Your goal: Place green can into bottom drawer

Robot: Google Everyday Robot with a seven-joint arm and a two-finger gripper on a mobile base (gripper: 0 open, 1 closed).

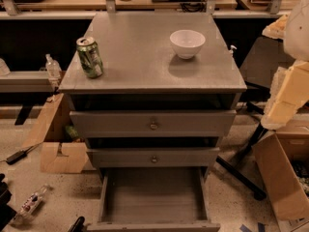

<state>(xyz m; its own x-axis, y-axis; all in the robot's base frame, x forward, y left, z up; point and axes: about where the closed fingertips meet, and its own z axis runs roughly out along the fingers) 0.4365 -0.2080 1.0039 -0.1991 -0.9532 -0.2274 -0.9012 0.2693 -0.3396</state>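
Presently we list: grey cabinet (140, 57), its two knobbed drawers shut; bottom drawer (153, 197), pulled out toward us, ready, we judge, to receive the can; pale robot arm (289, 88) at the right edge, its gripper partly in view, open; white bowl (187, 43), far right on top; green can (90, 57), upright at the top's near-left edge, ungrasped.

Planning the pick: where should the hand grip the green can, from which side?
I'd grip the green can around its middle from the left: it stands upright near the left edge of the cabinet top, the white bowl well apart. The hand is partly in view.
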